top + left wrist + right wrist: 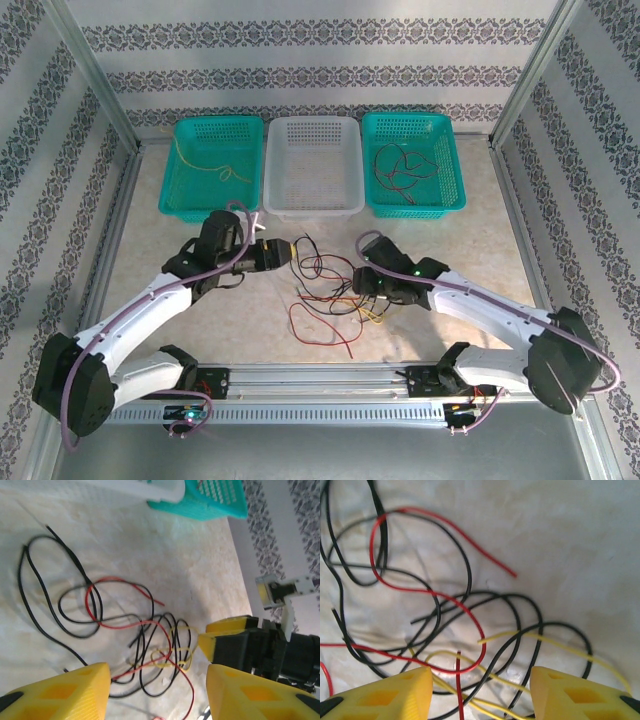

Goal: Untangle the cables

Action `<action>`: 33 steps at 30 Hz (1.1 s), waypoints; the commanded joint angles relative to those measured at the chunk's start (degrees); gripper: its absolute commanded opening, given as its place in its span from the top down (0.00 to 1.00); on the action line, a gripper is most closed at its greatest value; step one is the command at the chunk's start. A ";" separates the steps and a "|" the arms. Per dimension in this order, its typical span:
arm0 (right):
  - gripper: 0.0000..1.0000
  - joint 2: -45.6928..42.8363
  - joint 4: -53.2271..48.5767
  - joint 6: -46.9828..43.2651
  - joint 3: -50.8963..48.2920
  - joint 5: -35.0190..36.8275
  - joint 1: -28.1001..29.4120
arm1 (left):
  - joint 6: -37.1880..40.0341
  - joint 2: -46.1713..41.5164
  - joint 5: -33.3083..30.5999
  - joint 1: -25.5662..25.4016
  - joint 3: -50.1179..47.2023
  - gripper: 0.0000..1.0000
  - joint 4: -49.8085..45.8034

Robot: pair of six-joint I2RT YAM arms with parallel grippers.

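Observation:
The cables (330,297) lie as a loose tangle of red, black and yellow wires on the table between my two arms. My left gripper (291,250) hovers open at the tangle's upper left. In the left wrist view its fingers (65,692) frame the red wire (125,625) and the yellow loops (175,655). At the tangle's right edge my right gripper (368,303) hangs low and open. The right wrist view has red (470,615), black (535,610) and yellow (555,642) strands under its gap (480,700), none pinched. The left wrist view also catches the right gripper (212,636) beside the yellow loops.
Three baskets stand along the back. The left teal basket (168,190) holds a yellow wire. The white basket (312,205) in the middle has nothing in it. Red and black wires lie in the right teal basket (455,170). Patterned walls close in both sides.

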 commanded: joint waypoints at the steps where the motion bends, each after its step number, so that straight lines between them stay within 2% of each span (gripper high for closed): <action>1: 0.46 1.11 -0.58 4.73 0.89 2.03 1.96 | 1.20 0.21 -3.72 -3.22 0.39 0.48 -5.29; 7: 0.49 6.12 -0.03 3.49 3.22 0.98 1.78 | 1.32 -0.32 -11.01 -5.16 -1.64 0.48 -9.17; 9: 0.50 7.68 -0.52 3.03 4.71 1.47 2.24 | 1.92 0.92 -15.88 -5.15 -1.72 0.48 -11.66; 12: 0.51 7.91 -0.30 3.11 5.46 2.75 2.94 | 2.95 4.19 -19.05 -5.14 -1.61 0.49 -11.93; 19: 0.51 4.68 2.46 5.19 3.50 6.32 3.49 | 4.65 15.61 -18.32 -5.14 3.19 0.54 -8.61; 26: 0.50 -1.21 5.25 5.79 -0.60 8.29 1.86 | 4.22 26.70 -16.21 -6.75 10.63 0.51 -8.45; 33: 0.51 -0.67 8.59 5.24 -1.10 7.75 0.42 | -5.13 27.35 -14.32 -7.08 8.81 0.45 -1.75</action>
